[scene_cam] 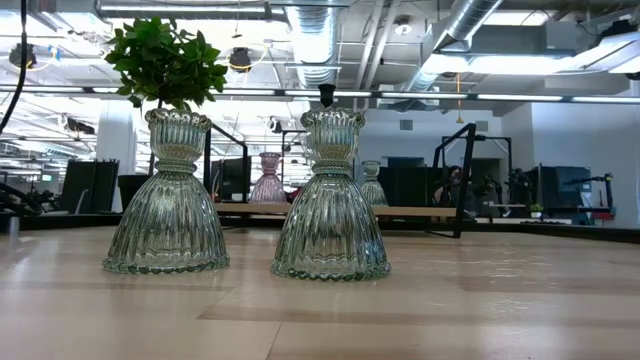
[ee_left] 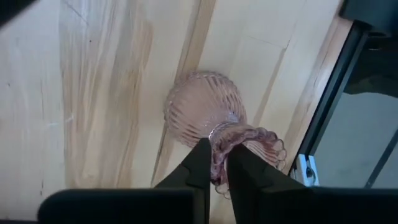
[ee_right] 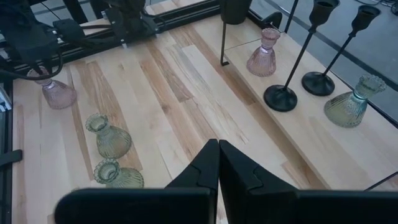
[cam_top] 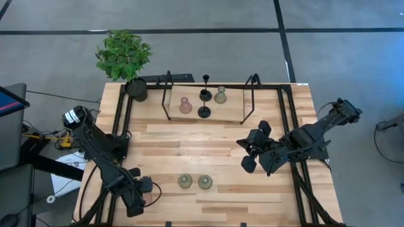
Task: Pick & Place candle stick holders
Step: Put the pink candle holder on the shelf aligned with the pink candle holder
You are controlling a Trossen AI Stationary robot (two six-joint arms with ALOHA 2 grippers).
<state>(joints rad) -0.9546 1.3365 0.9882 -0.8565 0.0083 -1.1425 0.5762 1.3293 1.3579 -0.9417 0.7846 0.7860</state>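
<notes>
A pink glass candle stick holder point(ee_left: 202, 112) stands at the table's near left corner, with my left gripper point(ee_left: 217, 148) shut on its top. The right wrist view shows the same holder point(ee_right: 59, 94) under that arm. In the high view the left gripper point(cam_top: 136, 202) hides it. Two olive-green glass holders point(cam_top: 185, 181) point(cam_top: 205, 182) stand on their bases near the front edge. Another pink holder point(cam_top: 185, 105), two black thin-stemmed holders point(cam_top: 204, 112) point(cam_top: 206, 94) and a green one point(cam_top: 220, 95) stand on a raised board at the far side. My right gripper point(cam_top: 247, 156) hangs shut above the table's right half. My left gripper pinches the pink holder's ruffled top cup point(ee_left: 219, 167) between its two fingers, coming steeply from above. The fingers point(ee_left: 199, 163) cover the spot itself, so whether one sits inside the cup I cannot tell. The holder's wide base point(ee_left: 186, 106) rests on the table.
A black pot with a green plant point(cam_top: 134, 85) stands at the far left corner. Black wire frames point(cam_top: 167, 94) point(cam_top: 250, 98) rise at both ends of the raised board point(ee_right: 323, 146). Black rails point(cam_top: 287, 113) run along the table's sides.
</notes>
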